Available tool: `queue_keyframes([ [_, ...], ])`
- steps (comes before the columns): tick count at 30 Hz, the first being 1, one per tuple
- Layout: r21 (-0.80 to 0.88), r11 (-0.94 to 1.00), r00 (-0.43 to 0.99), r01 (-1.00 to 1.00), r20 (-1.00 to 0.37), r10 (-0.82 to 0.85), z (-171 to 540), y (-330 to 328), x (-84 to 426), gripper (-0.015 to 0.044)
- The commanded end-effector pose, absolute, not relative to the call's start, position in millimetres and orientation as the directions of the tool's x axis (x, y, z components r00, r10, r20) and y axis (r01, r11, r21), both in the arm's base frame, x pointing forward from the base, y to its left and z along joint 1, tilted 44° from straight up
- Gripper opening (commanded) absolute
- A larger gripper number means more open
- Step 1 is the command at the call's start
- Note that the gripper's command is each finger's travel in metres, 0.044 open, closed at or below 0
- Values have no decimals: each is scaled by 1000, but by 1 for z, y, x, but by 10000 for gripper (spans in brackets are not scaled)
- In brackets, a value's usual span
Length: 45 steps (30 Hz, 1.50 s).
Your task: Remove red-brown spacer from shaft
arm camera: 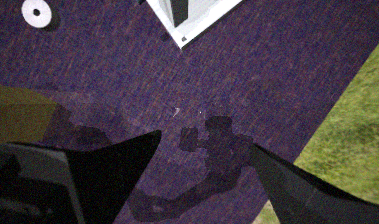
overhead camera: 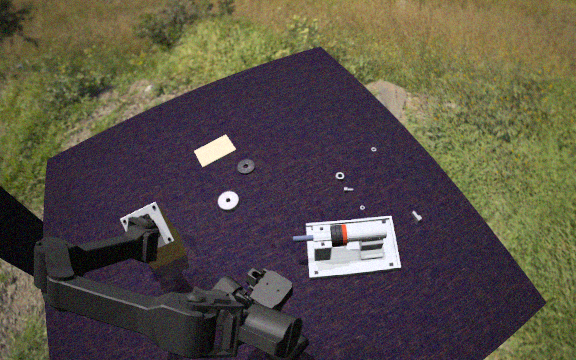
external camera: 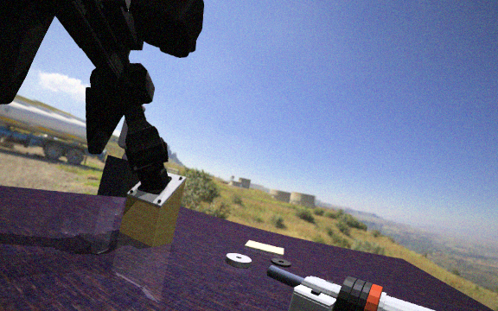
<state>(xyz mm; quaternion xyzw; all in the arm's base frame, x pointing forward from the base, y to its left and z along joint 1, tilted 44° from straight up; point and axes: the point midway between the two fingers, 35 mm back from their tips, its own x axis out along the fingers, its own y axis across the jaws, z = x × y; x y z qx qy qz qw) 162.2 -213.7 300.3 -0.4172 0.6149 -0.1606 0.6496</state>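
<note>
The blue-grey shaft point(overhead camera: 302, 238) point(external camera: 284, 276) sticks out of the left end of the white fixture, whose plate point(overhead camera: 395, 252) point(arm camera: 205, 30) lies on the table. The red-brown spacer point(overhead camera: 344, 234) point(external camera: 374, 297) is on the shaft line against the big white housing point(overhead camera: 368, 234) point(external camera: 405, 305). Black spacers point(overhead camera: 337, 235) point(external camera: 353, 294) sit beside it, toward the shaft's free end. My gripper point(external camera: 48, 127) point(arm camera: 204, 140) is open and empty, above the table and away from the shaft. Its fingertips are hard to make out in the top view. Only a corner of the fixture shows in the wrist view.
A white disc point(overhead camera: 232, 205) point(external camera: 245, 261) point(arm camera: 29, 15), a dark washer point(overhead camera: 250, 170) point(external camera: 287, 263) and a pale yellow card point(overhead camera: 215, 150) point(external camera: 264, 247) lie left of the fixture. A small ring, a bolt point(overhead camera: 417, 216) and other small hardware lie behind it. The arm's base block point(external camera: 151, 222) stands at left.
</note>
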Motion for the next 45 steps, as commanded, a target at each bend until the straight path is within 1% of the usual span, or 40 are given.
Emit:
queue_keyframes([
  [1, -688, 719, 153, -99, -725, -672, 263, -212, 221, 440],
  [7, -649, 759, 118, 54, -751, -650, 234, -202, 261, 440],
  [12, -629, 752, 63, 196, -757, -650, 206, -192, 287, 440],
  [24, -619, 622, -38, 480, -723, -690, 135, -151, 331, 440],
  [45, -619, 613, -41, 491, -719, -693, 132, -149, 334, 440],
])
